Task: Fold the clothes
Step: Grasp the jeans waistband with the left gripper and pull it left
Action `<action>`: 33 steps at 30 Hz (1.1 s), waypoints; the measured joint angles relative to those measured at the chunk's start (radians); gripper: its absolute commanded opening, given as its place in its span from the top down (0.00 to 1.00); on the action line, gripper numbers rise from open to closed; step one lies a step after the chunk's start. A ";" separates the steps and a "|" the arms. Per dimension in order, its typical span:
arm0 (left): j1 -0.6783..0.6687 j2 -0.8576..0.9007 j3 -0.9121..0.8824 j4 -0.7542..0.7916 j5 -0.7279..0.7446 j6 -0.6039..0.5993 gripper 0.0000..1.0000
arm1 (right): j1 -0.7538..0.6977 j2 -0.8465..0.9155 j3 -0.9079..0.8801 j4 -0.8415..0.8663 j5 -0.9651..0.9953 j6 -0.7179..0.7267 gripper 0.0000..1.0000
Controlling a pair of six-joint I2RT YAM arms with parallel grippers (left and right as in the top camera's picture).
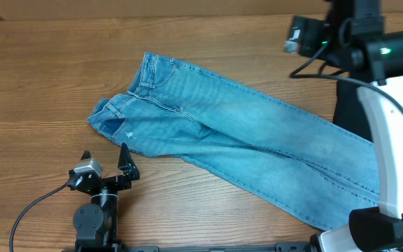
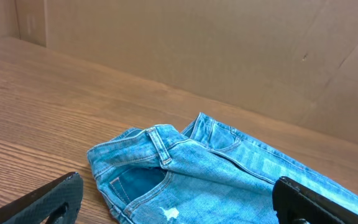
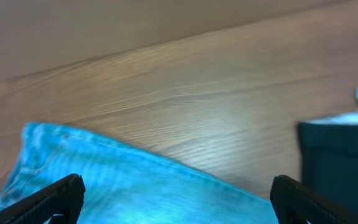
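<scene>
Two tools, left [image 1: 105, 152] and right [image 3: 178, 196], gape wide, holding nothing; the jeans [image 1: 257, 140] lie flat, diagonal across the bench [image 1: 33, 70], legs toward its right edge. Folding seems unstarted; the next move likely calls for gripping the denim.

A warm brown wood-grain tabletop [image 1: 40, 77] lies under even light, with a plain tan, cardboard-like wall [image 2: 197, 43] along its far edge.

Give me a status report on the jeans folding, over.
Left gripper open, right gripper open. Jeans flat on table, diagonal, not held. Leg ends hidden under right arm.
</scene>
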 measured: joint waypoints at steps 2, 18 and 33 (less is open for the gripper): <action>0.000 0.000 0.000 0.000 0.000 0.000 0.00 | -0.037 0.000 0.000 -0.035 -0.001 0.003 0.00; 0.000 0.375 0.714 -0.341 0.099 0.102 0.00 | -0.041 0.000 0.000 -0.157 -0.005 0.004 0.00; 0.000 2.263 2.336 -1.009 0.265 0.305 0.07 | -0.041 0.002 -0.002 -0.157 -0.007 0.004 0.00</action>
